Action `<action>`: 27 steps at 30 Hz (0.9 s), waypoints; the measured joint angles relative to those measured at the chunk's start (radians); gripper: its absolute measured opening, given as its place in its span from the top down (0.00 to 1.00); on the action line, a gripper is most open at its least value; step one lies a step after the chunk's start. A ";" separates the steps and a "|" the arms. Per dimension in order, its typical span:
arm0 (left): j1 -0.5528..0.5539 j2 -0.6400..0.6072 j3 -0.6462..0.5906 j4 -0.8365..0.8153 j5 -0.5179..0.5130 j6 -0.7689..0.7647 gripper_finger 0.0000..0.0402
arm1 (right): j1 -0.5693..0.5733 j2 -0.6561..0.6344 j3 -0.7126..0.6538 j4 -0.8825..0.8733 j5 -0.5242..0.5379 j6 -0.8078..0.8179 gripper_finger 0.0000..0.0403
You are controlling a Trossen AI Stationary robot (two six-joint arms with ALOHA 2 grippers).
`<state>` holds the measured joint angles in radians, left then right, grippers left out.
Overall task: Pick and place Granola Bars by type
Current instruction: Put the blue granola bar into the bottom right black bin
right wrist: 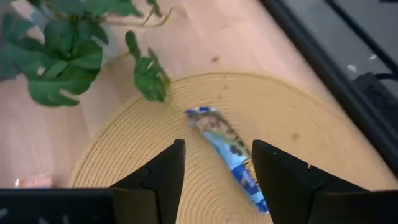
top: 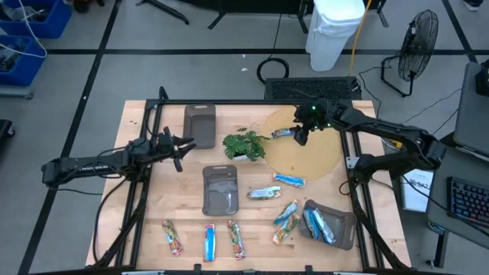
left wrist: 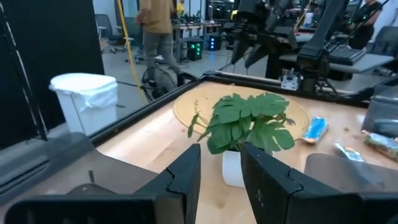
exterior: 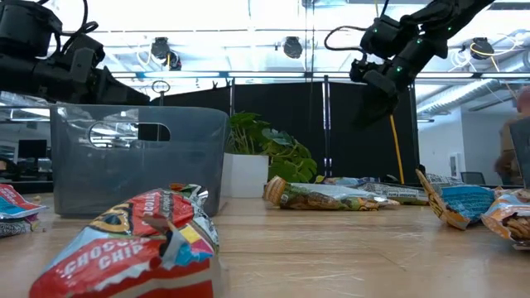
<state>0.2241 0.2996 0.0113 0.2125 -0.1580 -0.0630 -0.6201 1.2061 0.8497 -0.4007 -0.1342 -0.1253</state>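
My right gripper (top: 301,136) hovers open above the round woven mat (top: 321,156), well off the table in the low view (exterior: 374,101). In the right wrist view a blue-silver bar (right wrist: 227,148) lies flat on the mat just ahead of the open fingers (right wrist: 217,168); the high view shows the same bar (top: 283,132). More bars lie loose on the wood: blue (top: 289,180), green-tan (top: 265,192), red (top: 173,237), and several others. Some blue bars sit in the right tray (top: 330,224). My left gripper (top: 180,149) waits open, left of the plant (top: 244,145).
An empty grey tray (top: 199,121) sits at the far side and another (top: 220,189) mid-table. The potted plant (left wrist: 245,124) stands between the two arms, close to the mat's edge. A black frame rail (top: 252,101) runs round the table. A person (left wrist: 155,25) stands in the room beyond.
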 joint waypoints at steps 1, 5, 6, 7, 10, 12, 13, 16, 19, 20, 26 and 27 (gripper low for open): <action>0.000 0.000 0.000 -0.001 0.000 0.006 0.71 | 0.000 0.007 0.000 -0.001 -0.001 0.000 0.56; 0.000 0.000 0.000 0.000 0.000 0.012 0.71 | 0.000 0.047 0.000 -0.039 0.000 -0.006 0.56; 0.000 0.000 0.000 0.000 0.000 0.012 0.71 | 0.000 0.060 0.000 -0.057 0.001 -0.014 0.56; 0.000 0.000 0.000 0.000 0.000 0.011 0.71 | 0.000 0.076 0.000 -0.070 0.002 -0.019 0.56; 0.000 0.000 0.000 0.000 0.000 0.009 0.71 | 0.000 0.132 0.000 -0.102 0.041 -0.046 0.56; 0.000 0.000 0.000 0.000 0.000 0.008 0.71 | 0.000 0.167 0.001 -0.101 0.089 -0.074 0.56; 0.000 0.000 0.000 0.000 0.001 0.008 0.71 | 0.000 0.186 0.008 -0.108 0.108 -0.084 0.56; 0.000 0.000 0.000 0.001 0.000 0.008 0.71 | -0.003 0.237 0.039 -0.116 0.138 -0.104 0.56; 0.000 0.000 0.000 0.000 0.001 0.007 0.71 | -0.003 0.284 0.084 -0.130 0.137 -0.117 0.56; 0.000 0.000 0.000 0.000 0.000 0.007 0.71 | -0.003 0.300 0.099 -0.136 0.137 -0.124 0.56; 0.000 0.000 0.000 0.001 0.001 0.006 0.71 | -0.003 0.371 0.181 -0.157 0.187 -0.149 0.56; 0.000 0.000 0.000 0.001 0.001 0.006 0.71 | -0.004 0.378 0.187 -0.159 0.188 -0.152 0.56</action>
<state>0.2241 0.2998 0.0113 0.2131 -0.1570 -0.0574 -0.6239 1.5845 1.0372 -0.5600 0.0542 -0.2773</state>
